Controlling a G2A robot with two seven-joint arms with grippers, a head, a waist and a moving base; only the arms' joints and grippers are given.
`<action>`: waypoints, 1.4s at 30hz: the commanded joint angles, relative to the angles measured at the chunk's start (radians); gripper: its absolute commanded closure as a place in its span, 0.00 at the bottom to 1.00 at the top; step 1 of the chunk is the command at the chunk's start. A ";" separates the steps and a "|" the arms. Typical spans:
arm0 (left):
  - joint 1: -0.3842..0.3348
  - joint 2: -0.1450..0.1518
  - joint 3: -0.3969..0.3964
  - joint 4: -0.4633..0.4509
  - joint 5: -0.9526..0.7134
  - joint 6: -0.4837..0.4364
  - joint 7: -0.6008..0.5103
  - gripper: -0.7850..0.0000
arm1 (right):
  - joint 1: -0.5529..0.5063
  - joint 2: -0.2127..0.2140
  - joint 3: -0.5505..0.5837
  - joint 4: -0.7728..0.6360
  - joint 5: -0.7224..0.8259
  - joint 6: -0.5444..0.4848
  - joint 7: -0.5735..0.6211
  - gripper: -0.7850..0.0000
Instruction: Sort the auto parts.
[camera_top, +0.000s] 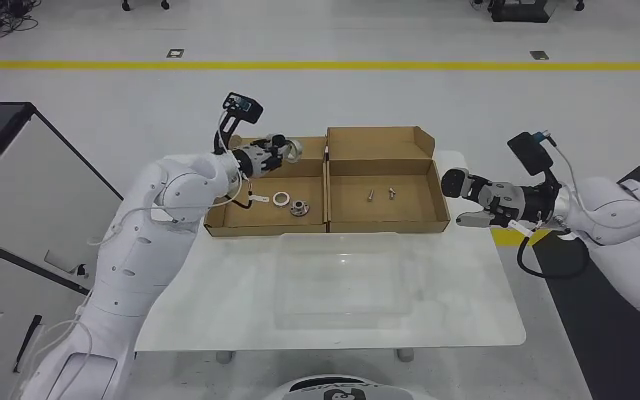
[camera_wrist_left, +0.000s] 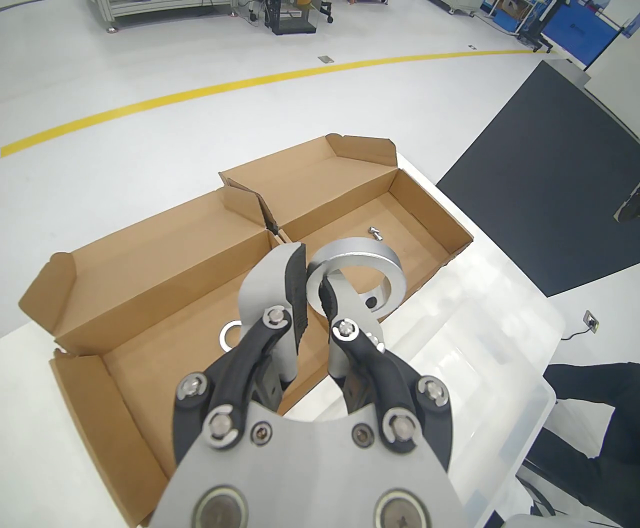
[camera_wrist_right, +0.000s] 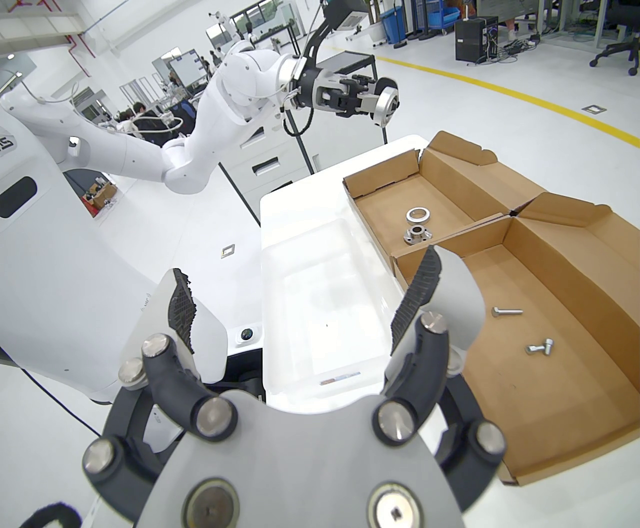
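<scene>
Left hand (camera_wrist_left: 311, 280) pinches metal ring (camera_wrist_left: 350, 247), seemingly over cardboard box (camera_wrist_left: 165, 270).

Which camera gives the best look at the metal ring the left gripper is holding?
The left wrist view: the ring is close and large, its wall pinched by the left gripper, one finger inside, one outside. The top view shows the ring small at that gripper's tip; the right wrist view shows the ring far off.

It is a robotics lab hall: glossy pale floor (camera_top: 400, 30), yellow line (camera_top: 320, 65), computer tower (camera_wrist_right: 472, 32) and office chair (camera_wrist_right: 617, 47) far off.
</scene>
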 joint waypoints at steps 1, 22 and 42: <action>0.006 0.000 0.005 0.015 0.019 0.014 -0.005 1.00 | 0.000 0.000 0.000 0.000 0.000 0.000 0.000 0.00; -0.344 -0.130 0.396 0.619 0.249 0.247 -0.308 1.00 | 0.000 0.000 0.000 0.000 0.000 0.000 0.000 0.00; -0.450 -0.207 0.440 1.015 0.195 0.222 -0.251 1.00 | 0.000 0.000 0.000 0.000 0.000 0.000 0.000 0.00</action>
